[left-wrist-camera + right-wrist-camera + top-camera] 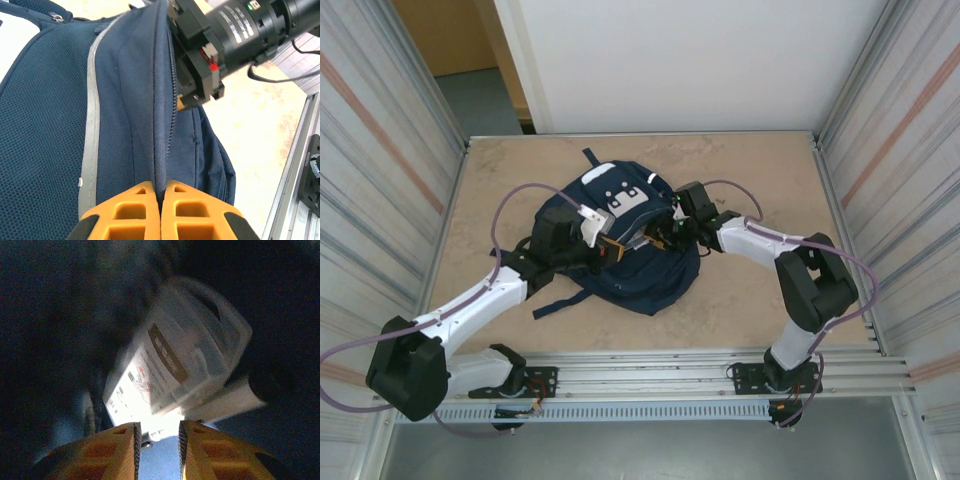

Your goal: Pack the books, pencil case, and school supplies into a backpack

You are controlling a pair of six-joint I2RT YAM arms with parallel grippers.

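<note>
Navy-blue fabric backpack [655, 285] lay mid-frame, its zipper edge pinched between the left gripper's [161, 190] fingers, likely to keep the mouth open. Inside, the right gripper's [157, 429] fingers stood slightly apart, empty, below a pale labelled pouch [190, 350].

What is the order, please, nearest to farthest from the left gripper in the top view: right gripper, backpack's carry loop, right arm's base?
1. The right gripper, just right of the left gripper, at the backpack opening.
2. The carry loop, at the backpack's far end.
3. The right arm's base, near right corner.
</note>
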